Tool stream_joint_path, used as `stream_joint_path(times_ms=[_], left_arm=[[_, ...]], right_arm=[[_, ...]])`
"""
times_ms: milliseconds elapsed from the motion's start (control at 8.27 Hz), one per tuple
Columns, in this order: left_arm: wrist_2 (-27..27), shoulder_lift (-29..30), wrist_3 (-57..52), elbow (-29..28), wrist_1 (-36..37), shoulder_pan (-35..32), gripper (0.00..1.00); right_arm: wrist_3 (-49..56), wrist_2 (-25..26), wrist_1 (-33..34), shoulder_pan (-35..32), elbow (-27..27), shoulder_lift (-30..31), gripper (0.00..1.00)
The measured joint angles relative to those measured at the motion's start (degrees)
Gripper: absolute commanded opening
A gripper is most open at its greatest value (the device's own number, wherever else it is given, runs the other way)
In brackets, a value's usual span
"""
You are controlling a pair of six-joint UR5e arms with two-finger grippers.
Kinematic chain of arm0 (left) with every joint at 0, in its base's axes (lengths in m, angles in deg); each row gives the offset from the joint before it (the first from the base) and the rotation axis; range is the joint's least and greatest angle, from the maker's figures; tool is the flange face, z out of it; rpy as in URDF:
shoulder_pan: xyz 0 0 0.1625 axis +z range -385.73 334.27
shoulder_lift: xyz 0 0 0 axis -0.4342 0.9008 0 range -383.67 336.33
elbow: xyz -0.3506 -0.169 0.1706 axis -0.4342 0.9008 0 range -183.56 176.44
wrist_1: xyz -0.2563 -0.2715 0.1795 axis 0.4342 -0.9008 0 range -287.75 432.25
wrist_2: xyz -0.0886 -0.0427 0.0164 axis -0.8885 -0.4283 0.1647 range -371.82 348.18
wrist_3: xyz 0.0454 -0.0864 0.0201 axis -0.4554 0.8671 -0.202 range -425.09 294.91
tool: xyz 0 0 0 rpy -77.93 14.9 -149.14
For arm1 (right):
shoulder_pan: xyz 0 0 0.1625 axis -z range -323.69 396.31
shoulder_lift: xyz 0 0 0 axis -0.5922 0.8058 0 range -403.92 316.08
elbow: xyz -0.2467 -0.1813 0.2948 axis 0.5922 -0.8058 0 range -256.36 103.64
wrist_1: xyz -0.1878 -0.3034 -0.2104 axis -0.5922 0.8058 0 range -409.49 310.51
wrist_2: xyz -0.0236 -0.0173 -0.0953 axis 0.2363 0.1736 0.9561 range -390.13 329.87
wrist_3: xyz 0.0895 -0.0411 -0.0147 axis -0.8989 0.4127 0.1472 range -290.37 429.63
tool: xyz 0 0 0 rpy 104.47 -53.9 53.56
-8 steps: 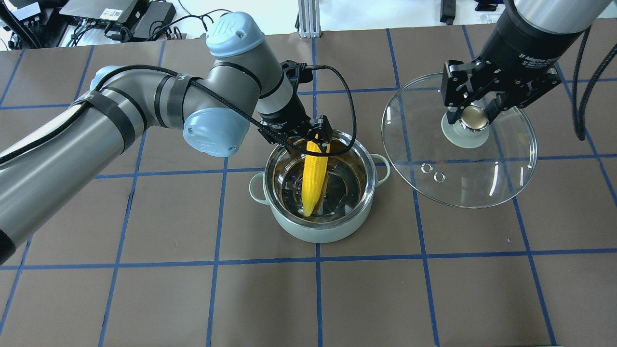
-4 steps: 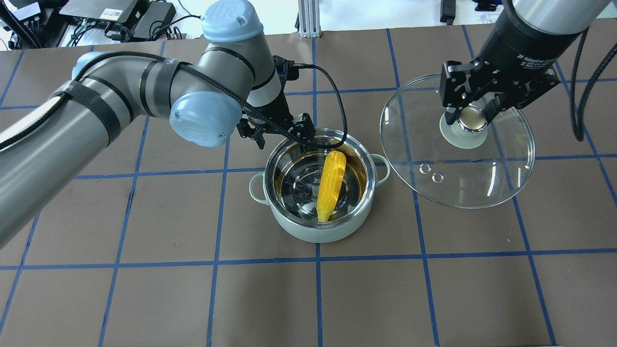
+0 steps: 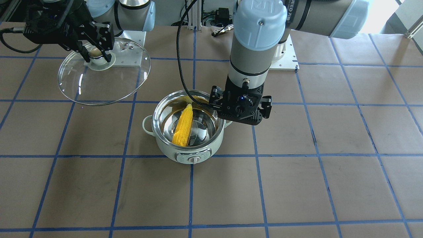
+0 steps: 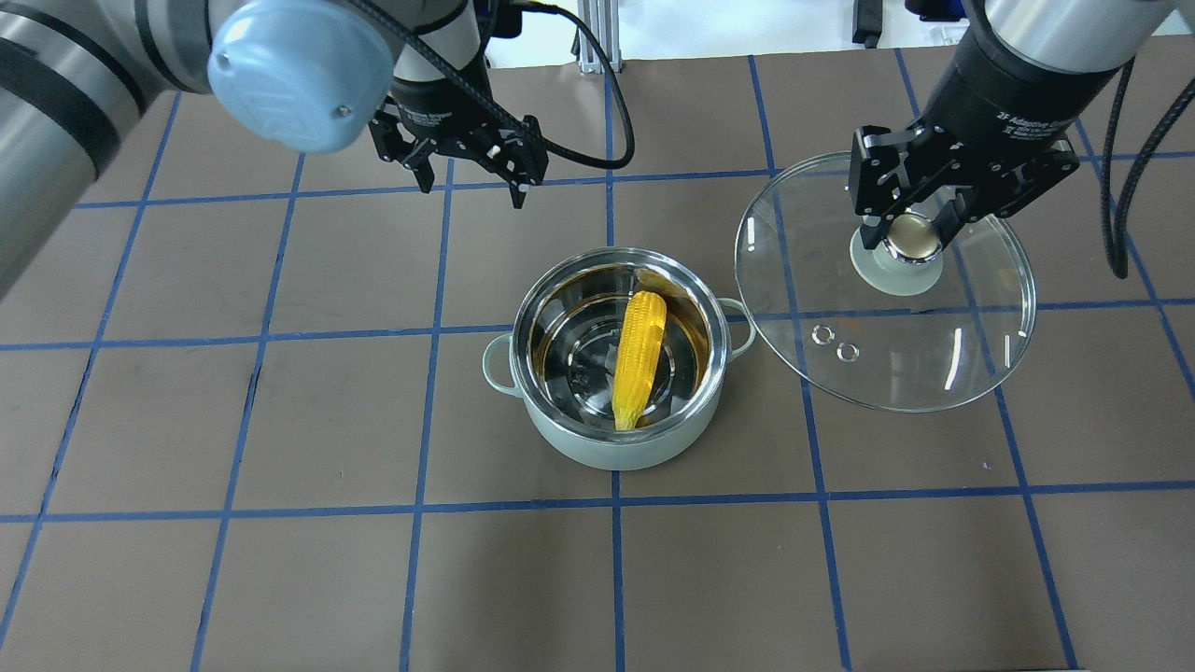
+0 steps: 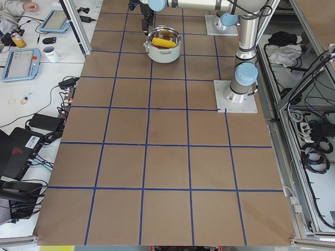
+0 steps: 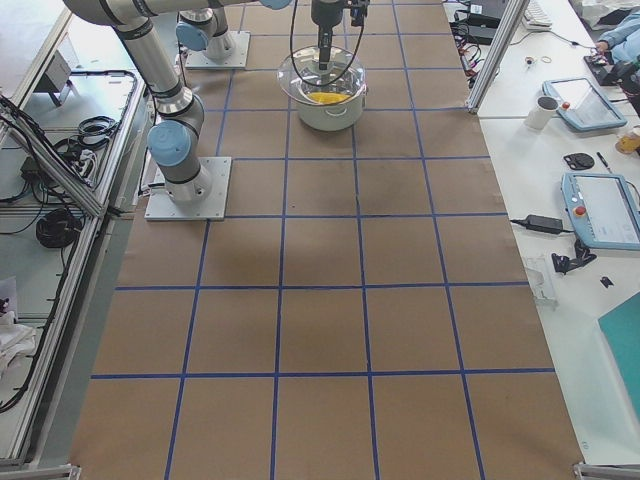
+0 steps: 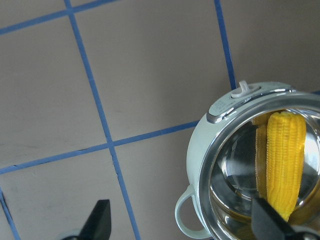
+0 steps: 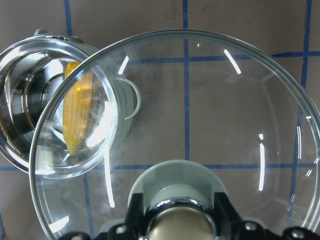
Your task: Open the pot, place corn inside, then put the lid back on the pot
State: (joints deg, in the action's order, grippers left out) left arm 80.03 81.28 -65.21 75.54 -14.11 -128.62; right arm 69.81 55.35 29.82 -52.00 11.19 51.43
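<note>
The corn (image 4: 639, 359) now lies loose in the pot (image 4: 597, 455), tip toward the robot. A second ago it lay slanting in the pot, one end at the left gripper (image 4: 471, 187), which has since let go and pulled back, fingers spread wide and empty, well apart from the rim. Loading looks done; only the lid (image 4: 934, 364) remains, pinched at its centre by the right gripper (image 4: 913, 239) and held up just beside the pot.
</note>
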Motion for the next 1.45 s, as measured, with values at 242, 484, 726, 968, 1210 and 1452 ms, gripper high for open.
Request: stream_joint_path(times_ms=[242,484,726,968,1210,1452], left_arm=[[0.39,-1.28,-0.65,-2.77,-2.27,4.08,1.00],[0.33,-3.88,-1.76,-3.25,-3.41,9.67,1.00],[0.56,-5.44,-4.76,-1.84,-3.37,12.96,1.00],[0.44,-7.37,-4.51,1.93,-2.54,13.80,1.00],[-0.01,-10.17,-4.21,6.94,-0.30,13.91,1.00],[-0.07,-11.28,-4.22,8.96,0.79,13.94,1.00]], right_arm=[[-0.34,0.06,-0.10,-0.95,0.16,-1.12,0.32],[-4.65,0.02,5.05,-6.49,-0.11,-6.05,0.32],[-14.88,0.27,14.30,-14.65,-0.38,-12.97,0.32],[-23.86,0.46,19.83,-20.68,-0.01,-17.56,0.32],[-27.13,0.45,21.70,-23.29,0.92,-19.44,0.31],[-28.72,0.53,22.68,-24.56,2.20,-20.08,0.31]])
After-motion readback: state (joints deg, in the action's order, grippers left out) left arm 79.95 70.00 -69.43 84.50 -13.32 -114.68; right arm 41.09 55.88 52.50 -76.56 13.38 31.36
